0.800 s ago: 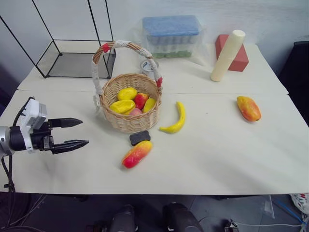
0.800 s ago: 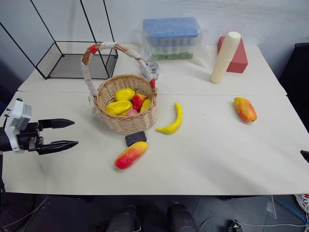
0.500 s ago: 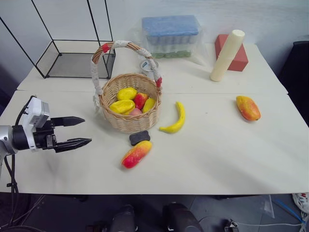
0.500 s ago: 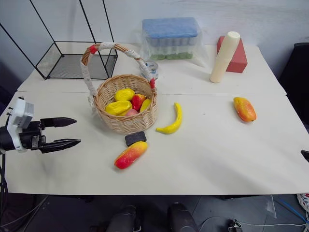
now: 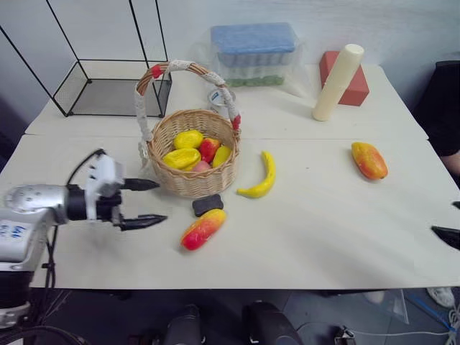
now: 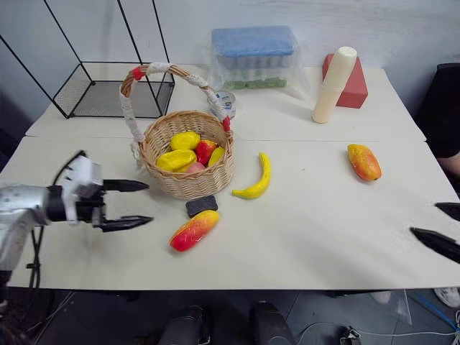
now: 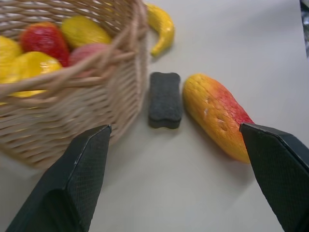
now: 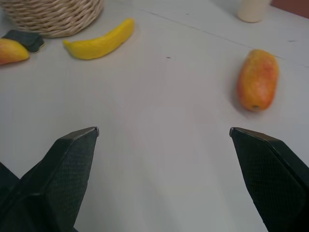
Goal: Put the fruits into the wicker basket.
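The right gripper (image 6: 440, 227) is cut off at the head views' right edge, with just its fingertips (image 6: 431, 239) showing. The wicker basket (image 5: 194, 183) wall hides the lower parts of the fruits (image 5: 188, 149) piled inside it.

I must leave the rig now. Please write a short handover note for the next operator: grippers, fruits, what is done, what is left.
Left gripper: open, empty, near the round tan wicker basket.
Right gripper: open, empty, at the table's right edge.
Done: several yellow and red fruits lie in the basket.
Left: the red-yellow mango-like fruit by the small black block, the curved yellow banana, and the orange-red mango-like fruit far right.
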You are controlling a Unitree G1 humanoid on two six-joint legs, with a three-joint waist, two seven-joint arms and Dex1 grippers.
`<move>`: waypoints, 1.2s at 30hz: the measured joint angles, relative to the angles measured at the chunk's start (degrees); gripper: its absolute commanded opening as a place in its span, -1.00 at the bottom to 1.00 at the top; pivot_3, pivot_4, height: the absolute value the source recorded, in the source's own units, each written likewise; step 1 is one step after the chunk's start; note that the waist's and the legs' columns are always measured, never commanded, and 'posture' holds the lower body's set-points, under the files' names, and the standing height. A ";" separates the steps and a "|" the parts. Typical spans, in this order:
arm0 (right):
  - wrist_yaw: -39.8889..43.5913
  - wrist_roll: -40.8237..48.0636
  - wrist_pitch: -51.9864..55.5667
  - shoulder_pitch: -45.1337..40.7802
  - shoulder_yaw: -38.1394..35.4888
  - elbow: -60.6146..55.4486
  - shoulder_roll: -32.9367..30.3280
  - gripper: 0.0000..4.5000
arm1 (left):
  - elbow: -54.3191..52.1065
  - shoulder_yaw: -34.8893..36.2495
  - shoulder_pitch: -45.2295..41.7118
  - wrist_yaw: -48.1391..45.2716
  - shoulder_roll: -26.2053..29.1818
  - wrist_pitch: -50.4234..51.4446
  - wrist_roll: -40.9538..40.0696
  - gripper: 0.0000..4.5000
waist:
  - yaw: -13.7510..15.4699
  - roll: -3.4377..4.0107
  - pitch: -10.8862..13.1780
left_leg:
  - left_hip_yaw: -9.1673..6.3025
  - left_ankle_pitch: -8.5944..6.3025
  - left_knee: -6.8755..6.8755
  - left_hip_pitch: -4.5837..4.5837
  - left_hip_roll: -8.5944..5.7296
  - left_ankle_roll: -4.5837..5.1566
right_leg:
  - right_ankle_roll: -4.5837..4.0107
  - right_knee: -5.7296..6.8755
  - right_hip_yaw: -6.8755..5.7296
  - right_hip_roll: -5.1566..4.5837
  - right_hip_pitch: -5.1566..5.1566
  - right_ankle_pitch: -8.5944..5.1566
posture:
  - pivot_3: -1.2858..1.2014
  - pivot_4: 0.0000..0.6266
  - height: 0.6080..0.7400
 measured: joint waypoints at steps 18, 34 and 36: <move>-12.72 13.67 6.41 -9.00 8.25 -22.24 0.54 1.00 | 0.87 -11.33 0.01 13.11 -14.94 -4.09 12.08 0.16 | 1.48 0.01 0.01 | -0.03 0.03 0.17 -0.05 0.00 0.05 | 0.06 0.08 -0.01 -0.01 0.01 0.03 | 0.03 -0.52 1.00; -17.70 16.50 7.43 -11.44 12.56 -23.37 0.53 1.00 | 4.82 -13.85 -2.82 17.80 -21.63 -4.03 14.19 0.08 | 1.53 0.01 0.01 | -0.04 0.09 0.20 -0.04 0.00 0.03 | 0.07 0.14 -0.01 0.00 0.01 0.04 | 0.03 -0.52 1.00; -18.14 16.87 7.43 -12.01 12.92 -23.60 0.53 1.00 | 5.10 -14.00 -3.21 17.75 -21.63 -4.02 14.26 -0.17 | 1.53 0.01 0.01 | -0.03 0.09 0.20 -0.04 -0.01 0.03 | 0.07 0.14 -0.01 -0.01 0.01 0.04 | 0.03 -0.52 1.00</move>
